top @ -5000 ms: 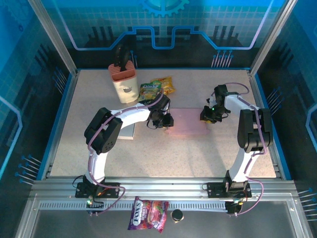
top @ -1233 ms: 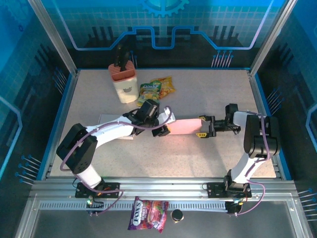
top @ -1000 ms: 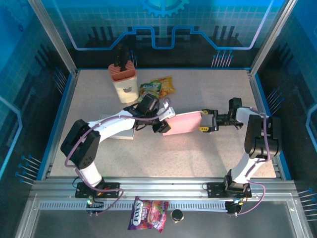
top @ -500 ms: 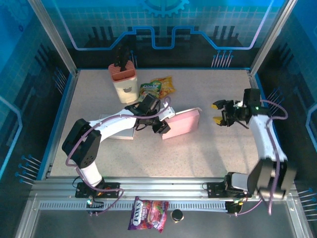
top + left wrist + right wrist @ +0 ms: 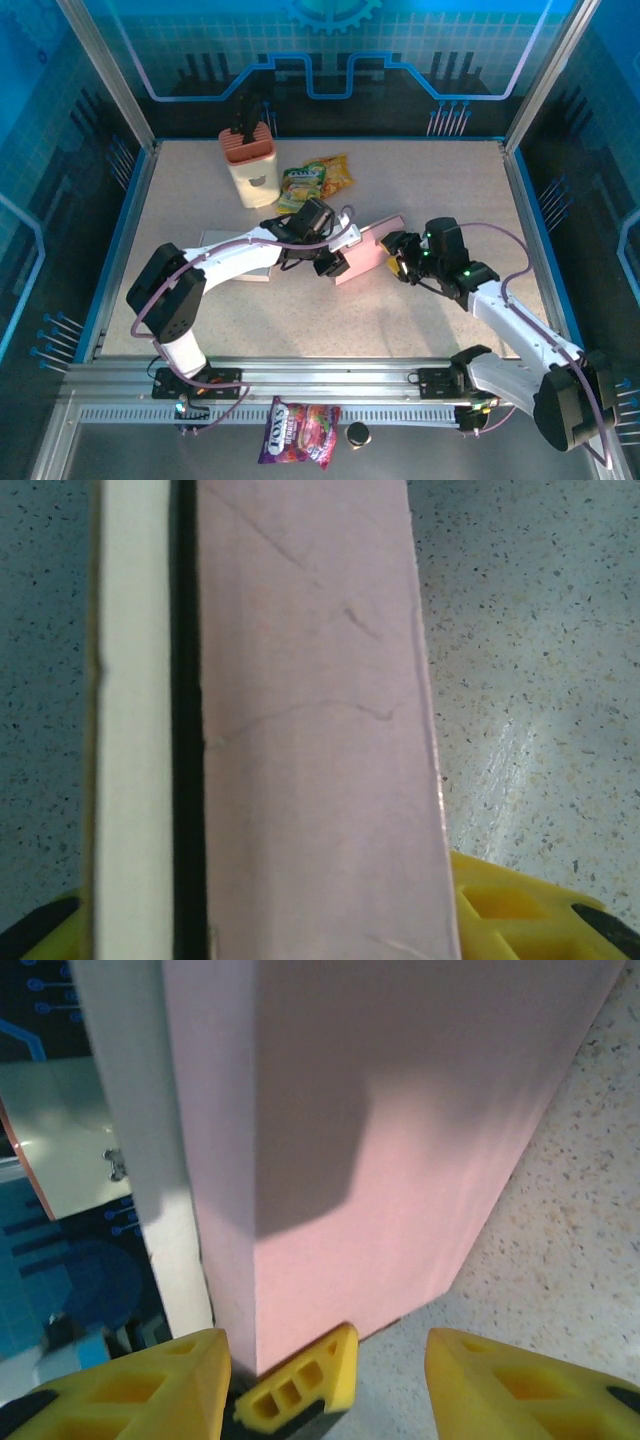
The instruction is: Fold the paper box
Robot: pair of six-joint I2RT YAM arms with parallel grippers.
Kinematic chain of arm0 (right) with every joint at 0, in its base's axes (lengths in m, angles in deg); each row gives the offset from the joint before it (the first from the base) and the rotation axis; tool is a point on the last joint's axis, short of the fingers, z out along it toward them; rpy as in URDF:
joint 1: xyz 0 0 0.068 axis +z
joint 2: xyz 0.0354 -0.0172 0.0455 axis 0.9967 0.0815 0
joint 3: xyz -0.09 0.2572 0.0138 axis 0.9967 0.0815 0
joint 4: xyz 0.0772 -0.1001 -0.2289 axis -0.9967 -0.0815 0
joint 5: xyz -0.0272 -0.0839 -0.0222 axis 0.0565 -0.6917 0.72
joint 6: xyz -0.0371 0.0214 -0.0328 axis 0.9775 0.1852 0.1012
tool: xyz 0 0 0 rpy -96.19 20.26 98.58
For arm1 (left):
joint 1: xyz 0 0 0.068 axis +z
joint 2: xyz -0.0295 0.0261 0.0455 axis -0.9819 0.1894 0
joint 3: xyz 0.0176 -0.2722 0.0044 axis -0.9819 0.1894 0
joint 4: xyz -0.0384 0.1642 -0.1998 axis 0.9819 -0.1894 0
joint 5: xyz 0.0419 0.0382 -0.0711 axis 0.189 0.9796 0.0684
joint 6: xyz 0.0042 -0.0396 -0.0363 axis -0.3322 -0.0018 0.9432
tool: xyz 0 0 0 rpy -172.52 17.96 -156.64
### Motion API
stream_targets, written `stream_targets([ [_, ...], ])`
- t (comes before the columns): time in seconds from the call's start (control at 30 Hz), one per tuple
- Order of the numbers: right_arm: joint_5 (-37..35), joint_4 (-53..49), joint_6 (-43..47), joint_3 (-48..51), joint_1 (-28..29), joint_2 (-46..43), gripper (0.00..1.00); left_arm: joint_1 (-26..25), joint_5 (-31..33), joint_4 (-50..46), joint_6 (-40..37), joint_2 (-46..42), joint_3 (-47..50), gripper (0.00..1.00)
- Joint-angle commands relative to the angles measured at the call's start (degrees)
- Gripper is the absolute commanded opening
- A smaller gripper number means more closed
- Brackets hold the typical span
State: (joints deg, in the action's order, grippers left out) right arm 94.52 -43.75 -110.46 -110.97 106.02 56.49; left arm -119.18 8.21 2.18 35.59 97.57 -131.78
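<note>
Position of paper box (image 5: 368, 248): middle of table (image 5: 300, 310), tilted, between the two grippers. Pink face visible from above. Pale inner panel (image 5: 135, 730) alongside the pink face in the left wrist view, separated from it by a dark gap.

Left gripper (image 5: 335, 263): clamped across the box's left end. In the left wrist view, yellow fingertips (image 5: 520, 910) at both lower corners, box (image 5: 320, 730) filling the span between them.

Right gripper (image 5: 400, 257): at the box's right end, jaws spread. In the right wrist view, box corner (image 5: 380, 1160) between the yellow fingers (image 5: 520, 1385). Left finger just beside the pale panel, right finger clear of the pink face, with bare table in the gap.

Elsewhere on the table: cream holder (image 5: 250, 170) with orange rim at far left, snack packets (image 5: 320, 178) beside it, flat white sheet (image 5: 235, 262) under the left arm. Another snack packet (image 5: 298, 432) and small dark round item (image 5: 357, 434) on the near rail.
</note>
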Motion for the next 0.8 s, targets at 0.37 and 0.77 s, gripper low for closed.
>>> stream_targets([
  [0.37, -0.1, 10.8, -2.2, 0.0, 1.0, 6.3, 0.53, -2.5, 4.0, -0.1, -0.5, -1.8, 0.1, 0.45],
  [0.77, -1.7, 7.3, -1.6, 1.4, 0.9, 5.7, 0.44, -2.8, 4.1, -0.1, -0.4, -1.8, 0.0, 0.46],
])
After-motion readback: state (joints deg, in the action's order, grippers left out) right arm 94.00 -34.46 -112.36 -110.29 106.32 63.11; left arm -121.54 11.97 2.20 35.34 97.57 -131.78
